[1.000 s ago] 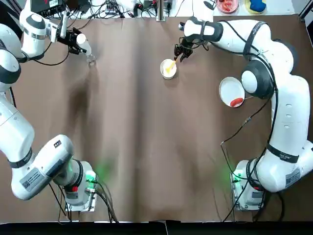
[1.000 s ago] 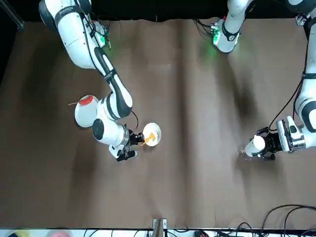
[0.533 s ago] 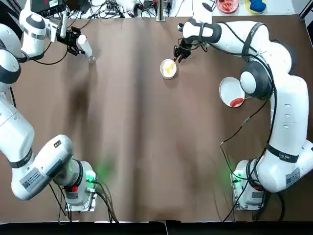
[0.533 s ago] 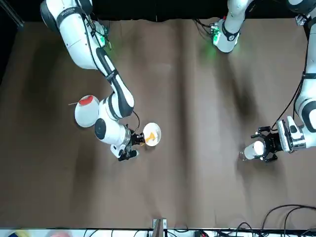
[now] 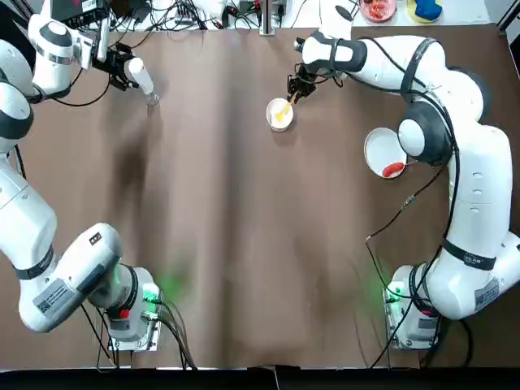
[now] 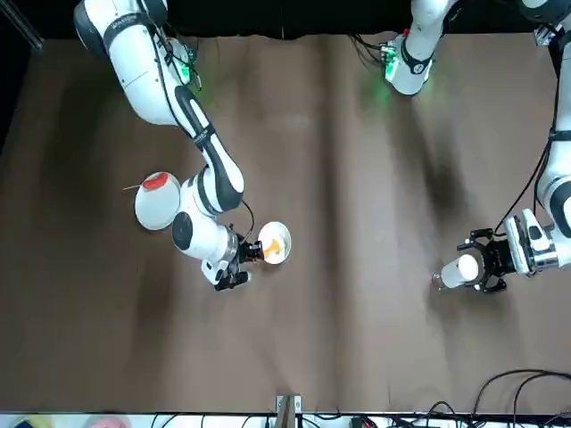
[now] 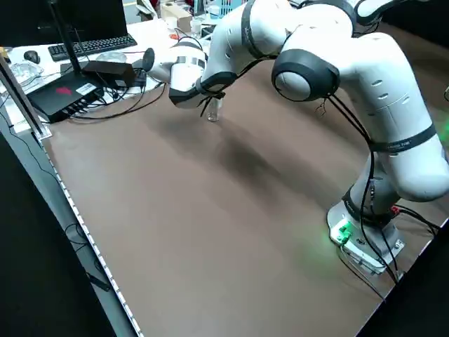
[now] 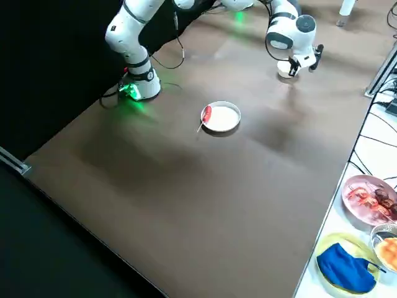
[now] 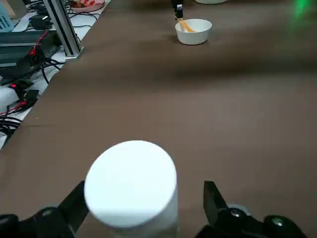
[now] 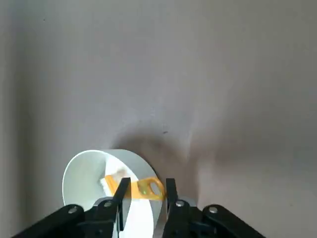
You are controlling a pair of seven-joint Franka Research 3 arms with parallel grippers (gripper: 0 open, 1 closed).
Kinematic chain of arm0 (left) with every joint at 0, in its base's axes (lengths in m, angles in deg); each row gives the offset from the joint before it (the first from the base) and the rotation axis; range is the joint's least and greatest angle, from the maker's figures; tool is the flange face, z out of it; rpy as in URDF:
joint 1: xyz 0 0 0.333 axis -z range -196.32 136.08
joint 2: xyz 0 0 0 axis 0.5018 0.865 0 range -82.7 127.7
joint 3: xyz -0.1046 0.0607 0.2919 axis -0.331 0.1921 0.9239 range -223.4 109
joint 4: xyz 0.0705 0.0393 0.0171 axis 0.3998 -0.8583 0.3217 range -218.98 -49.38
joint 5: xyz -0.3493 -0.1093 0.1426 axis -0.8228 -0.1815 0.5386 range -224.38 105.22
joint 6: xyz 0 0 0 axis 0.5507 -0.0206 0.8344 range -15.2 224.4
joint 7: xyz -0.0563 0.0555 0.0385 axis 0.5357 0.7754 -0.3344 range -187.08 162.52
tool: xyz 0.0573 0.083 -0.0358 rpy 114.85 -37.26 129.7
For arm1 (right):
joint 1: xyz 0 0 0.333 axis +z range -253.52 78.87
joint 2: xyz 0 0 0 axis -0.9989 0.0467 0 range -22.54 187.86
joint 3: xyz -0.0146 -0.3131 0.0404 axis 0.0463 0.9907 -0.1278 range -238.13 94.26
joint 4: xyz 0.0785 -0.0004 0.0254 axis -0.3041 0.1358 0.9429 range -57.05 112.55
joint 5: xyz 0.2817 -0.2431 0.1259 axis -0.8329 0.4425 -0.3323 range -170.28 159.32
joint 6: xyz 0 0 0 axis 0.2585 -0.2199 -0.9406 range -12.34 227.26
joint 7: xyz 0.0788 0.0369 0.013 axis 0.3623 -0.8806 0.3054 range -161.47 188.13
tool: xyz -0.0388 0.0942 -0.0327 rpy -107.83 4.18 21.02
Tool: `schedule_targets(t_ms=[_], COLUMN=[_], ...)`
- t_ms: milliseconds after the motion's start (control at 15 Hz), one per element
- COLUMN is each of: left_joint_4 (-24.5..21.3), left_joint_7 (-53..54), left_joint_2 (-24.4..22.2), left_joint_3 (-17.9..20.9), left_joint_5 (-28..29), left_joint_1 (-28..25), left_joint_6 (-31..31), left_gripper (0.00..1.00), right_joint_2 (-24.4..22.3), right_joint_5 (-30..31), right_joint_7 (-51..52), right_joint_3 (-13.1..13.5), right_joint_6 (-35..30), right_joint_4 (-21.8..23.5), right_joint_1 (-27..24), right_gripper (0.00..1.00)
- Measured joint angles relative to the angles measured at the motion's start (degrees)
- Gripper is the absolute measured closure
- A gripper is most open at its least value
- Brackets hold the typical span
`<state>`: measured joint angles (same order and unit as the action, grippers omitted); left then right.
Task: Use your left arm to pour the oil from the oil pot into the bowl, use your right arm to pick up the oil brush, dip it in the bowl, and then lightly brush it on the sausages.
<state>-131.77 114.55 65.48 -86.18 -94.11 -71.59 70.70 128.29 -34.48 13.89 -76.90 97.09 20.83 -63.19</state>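
Observation:
The oil pot, a slim pale bottle with a white cap, stands at the table's far left. My left gripper is open around it, and one finger is clear of the cap. The white bowl sits at the far centre. The yellow-orange oil brush leans in it, and my right gripper is part open around the handle end. The red sausage lies on a white plate to the right.
Cables, a keyboard and black boxes crowd the far left edge beside the pot. An aluminium post stands there too. Dishes of food and a blue cloth sit off the table's far right.
My left gripper has drawn back a little from the oil pot, which now stands more upright. My right gripper shifted slightly beside the bowl, and the brush stays in the bowl.

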Motion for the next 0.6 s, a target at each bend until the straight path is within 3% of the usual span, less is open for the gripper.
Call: schedule_targets(t_ms=[333,600], left_joint_4=[0.2,0.2], left_joint_7=[-1.4,-14.9], left_joint_2=[-5.7,-13.1], left_joint_3=[0.1,-0.2], left_joint_5=[2.1,8.4], left_joint_1=[-0.9,-1.0], left_joint_6=[-1.5,-3.8], left_gripper=[0.00,0.00], right_joint_2=[0.0,0.0], right_joint_5=[0.0,-0.1], right_joint_7=[0.0,0.0], right_joint_3=[0.0,0.0], right_joint_6=[0.1,0.1], right_joint_4=[0.0,0.0], right_joint_1=[0.0,0.0], right_gripper=[0.77,0.80])
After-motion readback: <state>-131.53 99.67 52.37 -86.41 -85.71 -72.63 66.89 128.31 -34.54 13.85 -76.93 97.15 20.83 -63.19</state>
